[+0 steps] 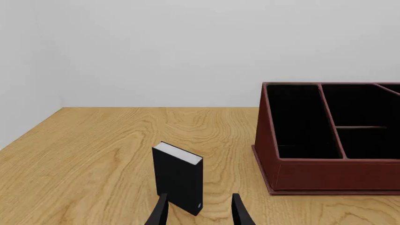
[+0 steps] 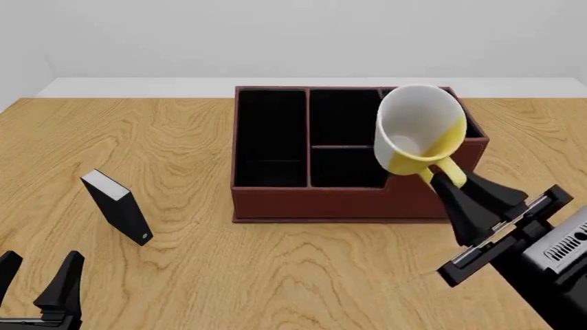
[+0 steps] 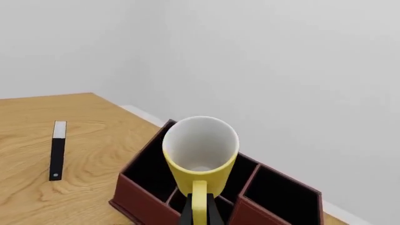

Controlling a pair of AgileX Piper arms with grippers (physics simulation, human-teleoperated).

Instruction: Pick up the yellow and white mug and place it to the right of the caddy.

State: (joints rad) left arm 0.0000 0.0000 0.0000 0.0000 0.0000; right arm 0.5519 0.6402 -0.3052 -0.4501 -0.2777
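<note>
We see the right gripper (image 2: pixel 451 184) pinching the yellow loop handle of the yellow and white mug (image 2: pixel 417 130), its dark fingers closed on the handle from either side, so the mug's body sits just beyond the fingertips rather than between them. The mug is lifted clear of the wooden table (image 2: pixel 275 275) and tipped over, its white interior facing back toward the front camera. In that view it hangs in front of the right-hand end of the caddy (image 2: pixel 275 199), overlapping the caddy's taller end section. From the right wrist camera the mug (image 3: pixel 200 157) fills the centre, handle nearest the lens, with the caddy's (image 3: pixel 144 197) black-lined compartments behind and beneath it. The left gripper (image 2: pixel 37 282) waits low at the near left of the table, its jaws spread with nothing between them. Beyond its fingertips stands a small black box (image 1: pixel 178 178) with a white edge, upright, well left of the caddy (image 1: pixel 331 173).
</note>
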